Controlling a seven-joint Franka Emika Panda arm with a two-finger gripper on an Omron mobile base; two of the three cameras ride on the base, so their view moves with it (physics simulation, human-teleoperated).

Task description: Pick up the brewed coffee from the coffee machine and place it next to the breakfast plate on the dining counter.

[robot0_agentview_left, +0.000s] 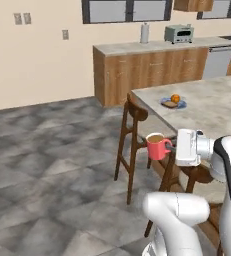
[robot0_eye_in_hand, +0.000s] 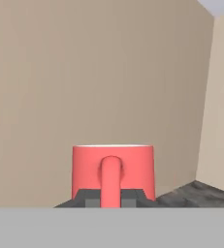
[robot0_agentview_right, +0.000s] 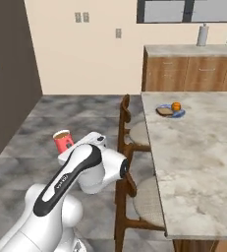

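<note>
- mug: red, upright, coffee inside, carried in the air over the floor beside the stools.
- gripper: jaws clamped on the mug's handle.
- plate: on the table, well apart, ahead and right of the mug.

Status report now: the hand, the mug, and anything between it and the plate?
Hand shut on red mug by its handle, mug upright, coffee inside. Blue plate on dining counter, far side. Wooden stools at counter edge beside the mug.

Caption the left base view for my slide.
White arm's gripper holds red coffee mug upright beside marbled island counter.
</note>
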